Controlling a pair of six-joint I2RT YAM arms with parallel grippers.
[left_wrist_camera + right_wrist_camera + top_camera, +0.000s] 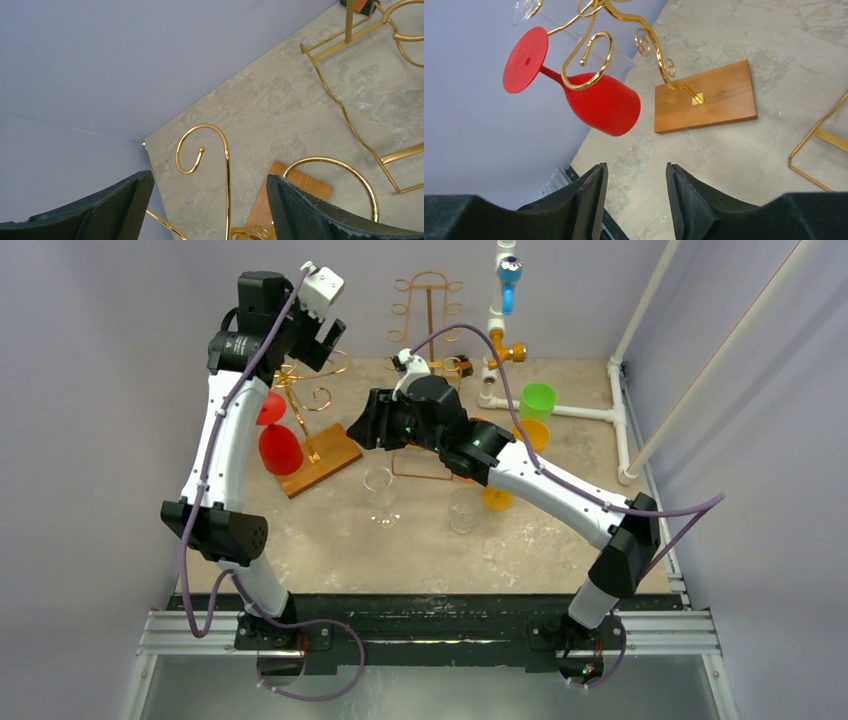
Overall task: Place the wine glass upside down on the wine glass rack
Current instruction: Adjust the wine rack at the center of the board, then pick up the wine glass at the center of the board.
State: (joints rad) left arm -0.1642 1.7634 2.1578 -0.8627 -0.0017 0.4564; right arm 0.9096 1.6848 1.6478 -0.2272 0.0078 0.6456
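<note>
A red wine glass [280, 448] hangs upside down on the gold wire rack [300, 400] with a wooden base [322, 462] at the left. In the right wrist view the red glass [604, 102] hangs by its foot from a gold hook [589, 60]. A clear wine glass [380, 490] stands upright on the table. My left gripper [322, 348] is open and empty above the rack, over a gold curl [200, 150]. My right gripper [358, 432] is open and empty beside the wooden base [706, 97]. Both wrist views show empty jaws: left gripper [210, 200] wide open, right gripper [636, 200] half open.
A clear tumbler [463, 508] and an orange cup [497, 498] stand by the right arm. A green cup [537, 400], a second gold rack [428, 300] and white pipework [560, 412] are at the back. Walls close both sides.
</note>
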